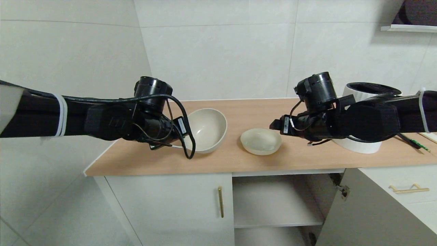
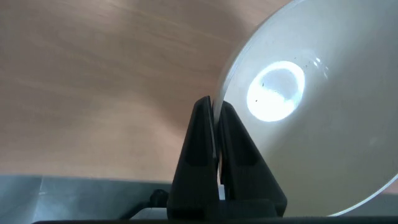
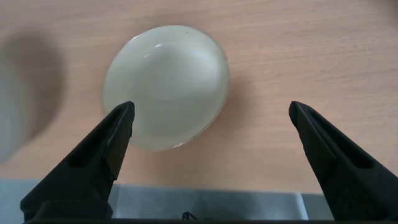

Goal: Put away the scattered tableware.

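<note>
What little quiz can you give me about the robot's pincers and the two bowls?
1. True or false: the left pincer is shut on the rim of the big bowl.
2. The right pincer is: A) shut tight, B) open over the small bowl, C) holding a spoon.
3. Which bowl is tilted?

Key: 1 true; 2 B; 3 the big bowl.

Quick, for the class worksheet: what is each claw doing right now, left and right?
Left claw: shut on the large bowl, gripping its rim.
Right claw: open, holding nothing, near the small bowl.
</note>
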